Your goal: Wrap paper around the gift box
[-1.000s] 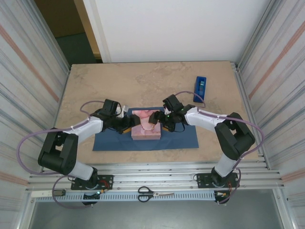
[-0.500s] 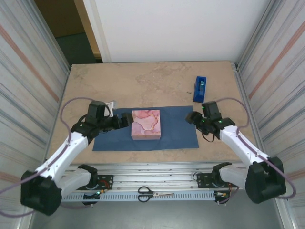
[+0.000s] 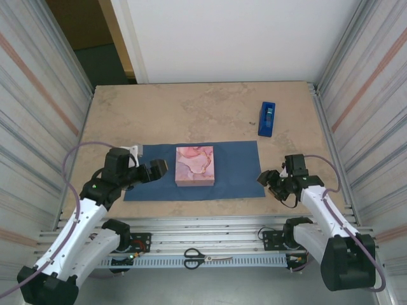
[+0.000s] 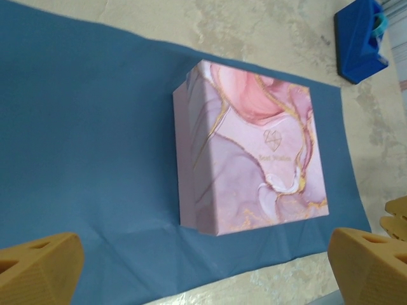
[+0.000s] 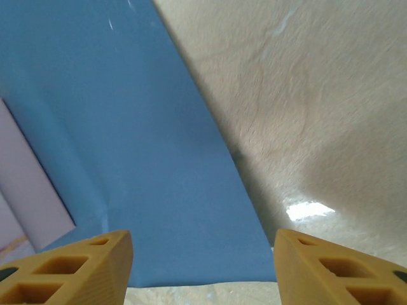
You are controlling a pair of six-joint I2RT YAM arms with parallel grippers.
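**Surface** (image 3: 210,108): tan, stone-patterned; carries everything below.

**Paper** (image 3: 235,168): dark blue sheet lying flat at mid-surface, long side running left to right, with faint creases near the box.
Risk: it is thin and lies flush, so a pinch at its edge may miss, crumple it or tear it.

**Gift box** (image 3: 195,165): pink marbled square, resting on the paper about midway along its length and nearer the far edge, lid up.
Risk: lifting one end of the sheet could drag the box askew, since nothing holds it down.

**Left end effector** (image 3: 157,170): released, jaws wide and empty, over the left part of the paper and apart from the box.

**Right end effector** (image 3: 266,179): jaws apart with nothing grasped, hovering at the paper's near right corner.
Risk: closing here may catch only the surface.

**Tape dispenser** (image 3: 267,119): blue block, far right, off the paper.

**Change:** a second ago both end effectors were at the box's two sides. They have since drawn outward, the right one also toward the near edge. The box and paper lie where they were.
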